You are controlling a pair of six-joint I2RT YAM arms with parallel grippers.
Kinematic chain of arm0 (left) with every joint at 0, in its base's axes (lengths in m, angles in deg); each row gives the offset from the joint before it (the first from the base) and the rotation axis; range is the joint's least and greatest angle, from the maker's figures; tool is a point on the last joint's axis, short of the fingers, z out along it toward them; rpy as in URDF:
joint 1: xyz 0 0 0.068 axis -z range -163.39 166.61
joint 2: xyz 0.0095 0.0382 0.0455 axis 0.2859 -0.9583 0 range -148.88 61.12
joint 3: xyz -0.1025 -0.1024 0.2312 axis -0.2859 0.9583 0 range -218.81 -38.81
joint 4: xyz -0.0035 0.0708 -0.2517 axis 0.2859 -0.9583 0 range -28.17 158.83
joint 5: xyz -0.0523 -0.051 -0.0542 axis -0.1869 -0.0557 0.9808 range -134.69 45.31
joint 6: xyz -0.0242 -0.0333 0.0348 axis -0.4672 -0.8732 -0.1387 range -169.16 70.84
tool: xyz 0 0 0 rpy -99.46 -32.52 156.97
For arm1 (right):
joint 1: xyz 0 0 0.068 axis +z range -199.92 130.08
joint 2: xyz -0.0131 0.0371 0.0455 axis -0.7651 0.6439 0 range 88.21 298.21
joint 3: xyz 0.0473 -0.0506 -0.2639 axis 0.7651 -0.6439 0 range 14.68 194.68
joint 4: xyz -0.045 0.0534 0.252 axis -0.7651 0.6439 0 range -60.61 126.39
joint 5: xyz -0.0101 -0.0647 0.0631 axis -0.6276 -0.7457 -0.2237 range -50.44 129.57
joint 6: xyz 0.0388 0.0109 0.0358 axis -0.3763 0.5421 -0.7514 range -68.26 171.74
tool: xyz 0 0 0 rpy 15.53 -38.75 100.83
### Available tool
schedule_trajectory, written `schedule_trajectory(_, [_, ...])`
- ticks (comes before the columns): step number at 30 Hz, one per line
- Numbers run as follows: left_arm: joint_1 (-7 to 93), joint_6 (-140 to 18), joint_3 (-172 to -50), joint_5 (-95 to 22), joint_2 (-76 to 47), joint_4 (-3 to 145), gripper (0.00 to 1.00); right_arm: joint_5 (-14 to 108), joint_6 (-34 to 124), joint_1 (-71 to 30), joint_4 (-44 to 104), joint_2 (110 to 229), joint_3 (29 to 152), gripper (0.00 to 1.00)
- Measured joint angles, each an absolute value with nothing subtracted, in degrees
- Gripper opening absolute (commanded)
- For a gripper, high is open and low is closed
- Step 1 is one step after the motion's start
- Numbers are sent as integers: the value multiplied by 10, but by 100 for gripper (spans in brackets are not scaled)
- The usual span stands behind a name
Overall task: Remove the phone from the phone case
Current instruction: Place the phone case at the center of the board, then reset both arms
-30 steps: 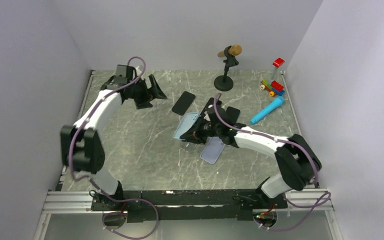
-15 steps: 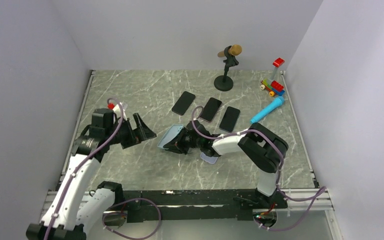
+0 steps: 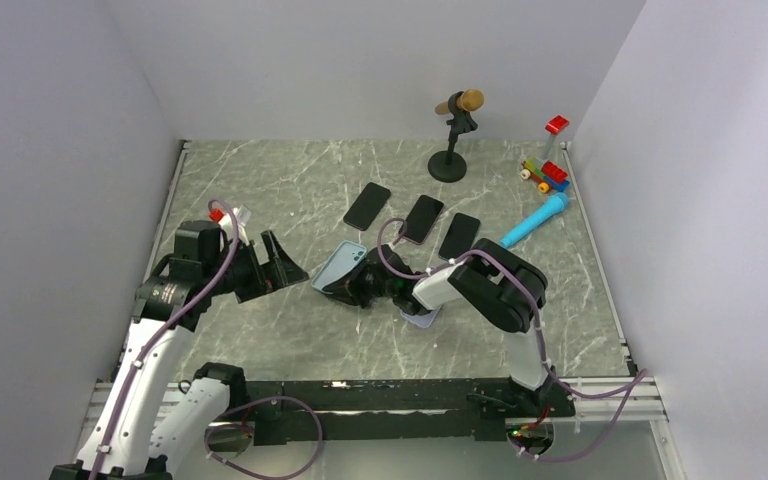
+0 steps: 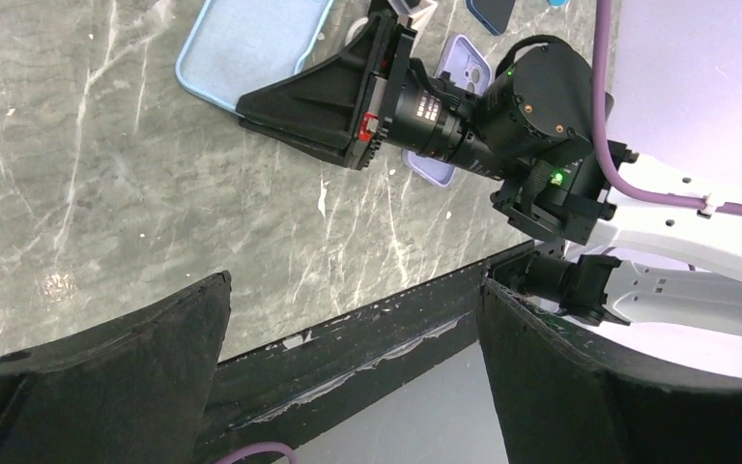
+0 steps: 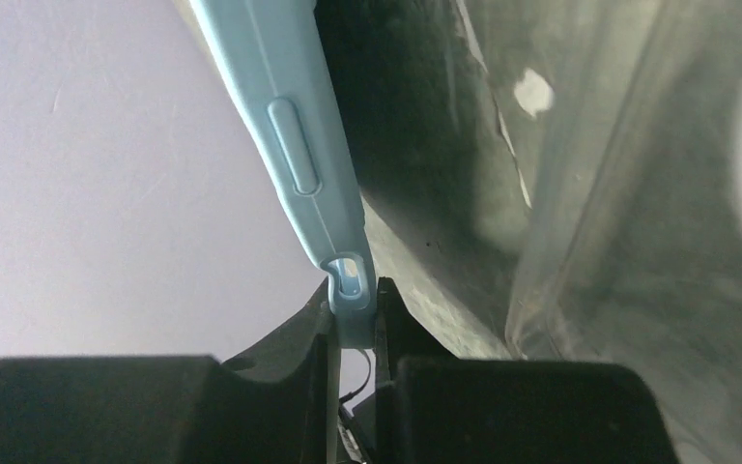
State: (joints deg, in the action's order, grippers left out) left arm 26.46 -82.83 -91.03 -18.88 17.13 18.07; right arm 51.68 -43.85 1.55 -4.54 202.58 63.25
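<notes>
Beyond the lilac phone point(image 3: 422, 318) case lying flat under my right wrist, my right gripper point(image 3: 360, 288) clamps the blue phone case point(image 3: 340, 265) at mid-table, its long axis running near-left to far-right, while my left gripper point(image 3: 278, 265) stands spread, empty.

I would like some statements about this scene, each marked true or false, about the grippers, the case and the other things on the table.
1. The right gripper pinches the edge of the light blue case. True.
2. The left gripper holds a phone. False: it is open, with nothing between its fingers.
3. Three dark phones lie in a row on the table. True.
4. The microphone lies flat on the table. False: it sits on its stand at the far side.
</notes>
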Motion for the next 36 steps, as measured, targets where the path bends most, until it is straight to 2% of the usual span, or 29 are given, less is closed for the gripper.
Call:
schedule_trajectory(2, [265,-829,-910,-184,169,183,99,521,-441,15,-47,2033,642,18])
schedule_trajectory(5, [265,-830,-913,-174,157,183,100,523,-444,15,-41,2035,651,46])
schedule_trajectory(7, [265,-829,-920,-172,144,183,99,531,-445,15,-27,2035,658,60])
schedule_trajectory(12, [265,-828,-930,-168,126,185,99,571,-438,15,25,2024,684,79])
schedule_trajectory(18, [265,-829,-937,-163,125,188,100,627,-392,10,154,1969,684,83])
schedule_trajectory(23, [265,-832,-951,-166,125,188,99,631,-274,0,335,1879,706,83])
schedule_trajectory(28, [265,-837,-967,-185,140,201,99,544,-101,-20,491,1756,791,83])
schedule_trajectory(32, [265,-832,-997,-215,177,206,100,454,-8,-49,576,1627,789,85])
schedule_trajectory(36, [265,-824,-1031,-256,228,224,99,346,61,-80,670,1486,777,92])
